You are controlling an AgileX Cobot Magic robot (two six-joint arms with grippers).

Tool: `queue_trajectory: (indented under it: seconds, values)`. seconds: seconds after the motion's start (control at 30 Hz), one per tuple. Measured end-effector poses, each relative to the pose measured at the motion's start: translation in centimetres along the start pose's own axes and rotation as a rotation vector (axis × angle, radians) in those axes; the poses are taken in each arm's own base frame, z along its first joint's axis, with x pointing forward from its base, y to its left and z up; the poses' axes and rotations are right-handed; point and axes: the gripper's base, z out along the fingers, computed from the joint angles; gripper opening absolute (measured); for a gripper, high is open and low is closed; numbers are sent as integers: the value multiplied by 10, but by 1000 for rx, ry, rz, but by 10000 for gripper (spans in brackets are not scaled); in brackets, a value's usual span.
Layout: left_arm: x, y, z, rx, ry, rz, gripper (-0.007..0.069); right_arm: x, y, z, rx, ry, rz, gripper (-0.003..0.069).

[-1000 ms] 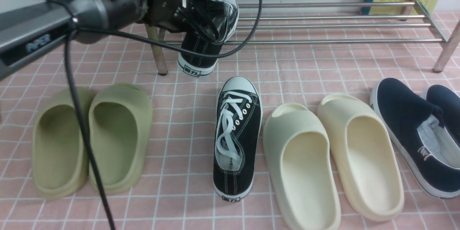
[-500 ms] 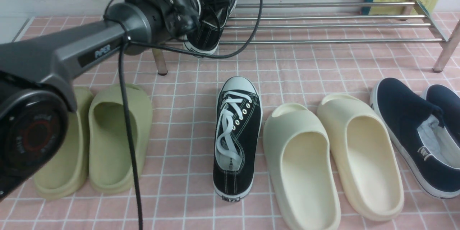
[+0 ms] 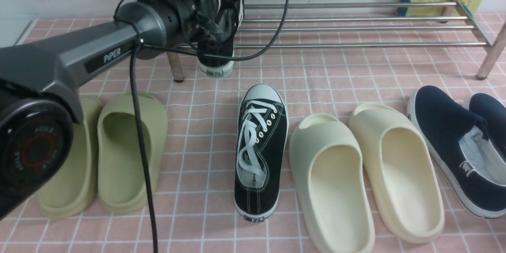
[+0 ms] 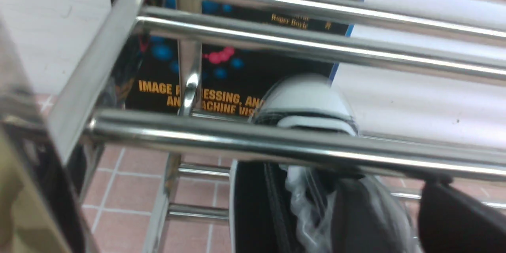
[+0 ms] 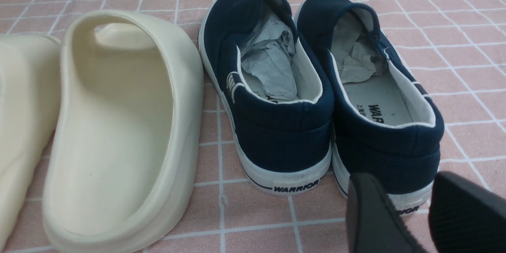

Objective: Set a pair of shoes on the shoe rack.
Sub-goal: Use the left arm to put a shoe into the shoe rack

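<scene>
Item: shoe rack [image 3: 355, 44], chrome bars, taken as the reference point for all entries. First black sneaker [image 3: 215, 61]: found at the rack's left end, toe cap pushed in over the lower bars, heel tipped down over the front bar towards the floor; it is judged to be delivered but poorly seated, and whether the heel touches the floor cannot be told. Left gripper [image 4: 399, 201]: held at the rack's left end just above that sneaker's opening, jaws seen parted in the left wrist view, with no part of the shoe's wall visibly pinched between them. Second black sneaker [image 3: 261, 150]: laid on the pink checked floor in front of the rack, toe pointed towards it, untouched. Right gripper [image 5: 409, 193]: kept low in front of the rack's right end, near the heels of the navy slip-ons [image 3: 454, 146], jaws apart and empty. Green slides [image 3: 101, 154] and cream slides [image 3: 363, 170]: ranged in front of the rack, not wanted. Progress is judged at about half: one shoe placed, perhaps to be straightened; one to be fetched and set beside it.
</scene>
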Motion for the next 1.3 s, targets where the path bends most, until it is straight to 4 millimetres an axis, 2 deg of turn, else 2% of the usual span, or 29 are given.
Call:
queue_trajectory:
  seconds: [0.1, 0.17, 0.3, 0.4, 0.5, 0.6, 0.67, 0.7, 0.77, 0.8, 0.97, 1.0, 1.13, 1.23, 1.3]
  values:
    - [-2, 1, -2, -11, 9, -13, 381, 0, 0, 0, 0, 0, 0, 240]
    - [-11, 0, -12, -33, 17, 5, 409, 0, 0, 0, 0, 0, 0, 240]
    - [-42, -4, -52, -113, 72, 117, 422, 0, 0, 0, 0, 0, 0, 240]
    - [-40, -6, -71, -134, 240, 202, 417, 0, 0, 0, 0, 0, 0, 240]
    - [-19, -11, -82, -67, 499, 244, 368, 0, 0, 0, 0, 0, 0, 240]
    - [-3, -14, -89, 1, 675, 285, 274, 0, 0, 0, 0, 0, 0, 240]
    - [4, -16, -95, 48, 769, 299, 179, 0, 0, 0, 0, 0, 0, 240]
    - [5, -16, -96, 53, 784, 297, 159, 0, 0, 0, 0, 0, 0, 240]
    - [8, -17, -99, 79, 836, 323, 51, 0, 0, 0, 0, 0, 0, 240]
    - [9, -17, -98, 81, 839, 335, 23, 0, 0, 0, 0, 0, 0, 240]
    - [15, -14, -82, 42, 774, 354, 2, 0, 0, 0, 0, 0, 0, 240]
    - [24, -10, -67, 8, 756, 335, 2, 0, 0, 0, 0, 0, 0, 240]
    - [48, -1, -40, -53, 744, 306, 2, 0, 0, 0, 0, 0, 0, 240]
    - [55, 3, -25, -81, 714, 294, 2, 0, 0, 0, 0, 0, 0, 240]
    - [51, 6, -17, -96, 677, 262, 2, 0, 0, 0, 0, 0, 0, 240]
